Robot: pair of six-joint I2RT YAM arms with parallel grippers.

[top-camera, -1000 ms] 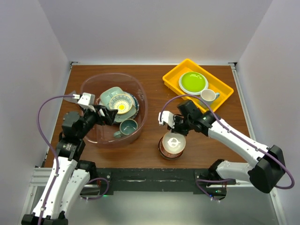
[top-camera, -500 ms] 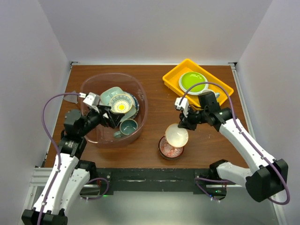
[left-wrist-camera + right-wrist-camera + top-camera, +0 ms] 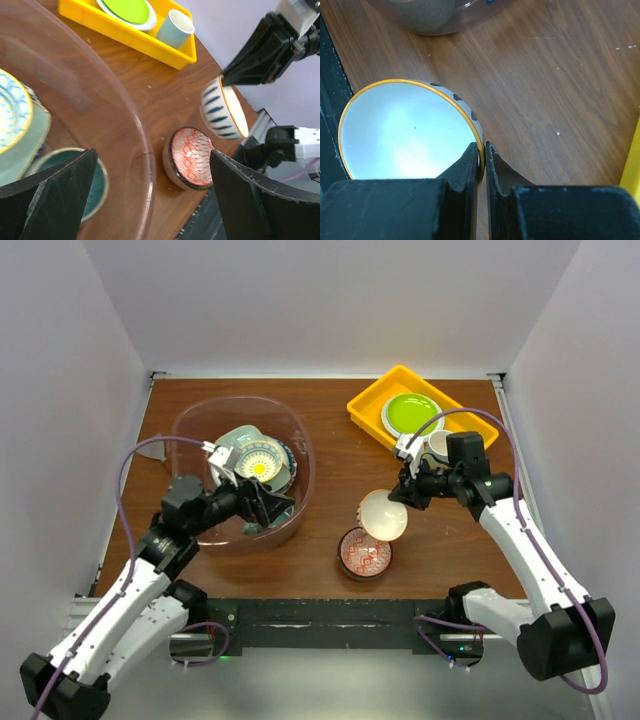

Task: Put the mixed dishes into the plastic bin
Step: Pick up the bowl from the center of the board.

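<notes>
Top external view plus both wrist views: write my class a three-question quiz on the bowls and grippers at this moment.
1. Fill in: the left gripper, over the plastic bin, has its jaws ____.
2. True or false: the right gripper is shut on the rim of the orange-rimmed bowl.
3. The red patterned bowl is: A in the plastic bin; B on the table; C in the right gripper.
Key: 1 open; 2 true; 3 B.
</notes>
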